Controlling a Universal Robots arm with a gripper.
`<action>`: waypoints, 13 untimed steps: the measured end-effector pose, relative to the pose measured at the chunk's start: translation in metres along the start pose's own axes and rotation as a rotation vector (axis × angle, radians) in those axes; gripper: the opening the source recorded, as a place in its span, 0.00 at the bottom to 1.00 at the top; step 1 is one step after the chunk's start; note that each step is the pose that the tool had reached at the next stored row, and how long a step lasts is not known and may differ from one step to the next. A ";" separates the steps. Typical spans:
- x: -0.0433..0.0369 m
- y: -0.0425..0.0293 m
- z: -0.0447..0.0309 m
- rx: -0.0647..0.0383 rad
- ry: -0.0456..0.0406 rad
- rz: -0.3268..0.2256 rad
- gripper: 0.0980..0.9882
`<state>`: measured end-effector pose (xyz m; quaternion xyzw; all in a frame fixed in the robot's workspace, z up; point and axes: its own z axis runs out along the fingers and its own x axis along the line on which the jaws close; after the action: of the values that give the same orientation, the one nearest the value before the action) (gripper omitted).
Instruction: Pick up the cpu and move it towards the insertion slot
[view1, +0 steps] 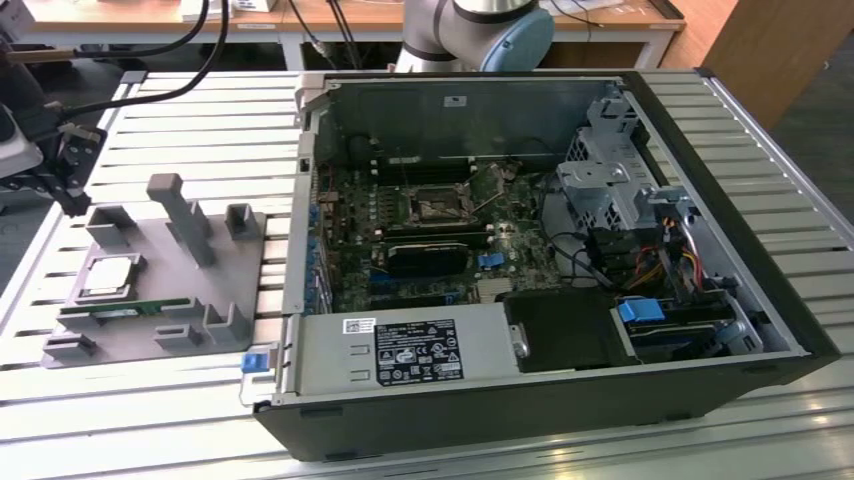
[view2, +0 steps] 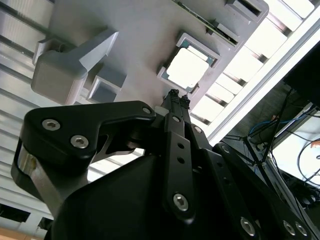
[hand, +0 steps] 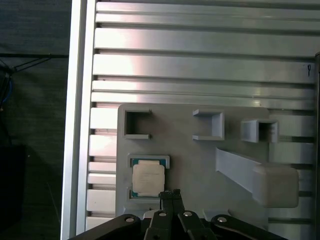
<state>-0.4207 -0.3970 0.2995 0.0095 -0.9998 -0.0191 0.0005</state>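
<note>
The cpu (view1: 110, 275) is a silvery square chip lying in a shallow pocket of a grey fixture plate (view1: 234, 262) at the exterior view's left. It also appears in both wrist views (hand: 148, 179) (view2: 188, 67). My gripper (view1: 74, 203) hangs above the plate, at the cpu's edge and apart from it. In both wrist views its black fingertips (hand: 170, 192) (view2: 178, 94) are pressed together, shut on nothing. The insertion slot (view1: 437, 208) is a dark square socket in a metal bracket on the motherboard inside the open computer case (view1: 721, 385).
The fixture plate carries a tall grey post (view1: 180, 215), several small upright brackets (hand: 210, 125) and a narrow green memory stick (view1: 123, 313). The case walls stand up around the motherboard. Everything rests on a slatted aluminium table (view1: 801, 200), with cables at the far left.
</note>
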 end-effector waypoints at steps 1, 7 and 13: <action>0.0002 0.0000 0.0003 0.000 0.0001 0.000 0.01; 0.0013 -0.0002 0.0024 0.000 0.0002 0.000 0.01; 0.0016 -0.0002 0.0039 0.000 0.0002 0.000 0.01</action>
<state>-0.4223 -0.3971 0.2956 0.0096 -0.9998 -0.0191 0.0006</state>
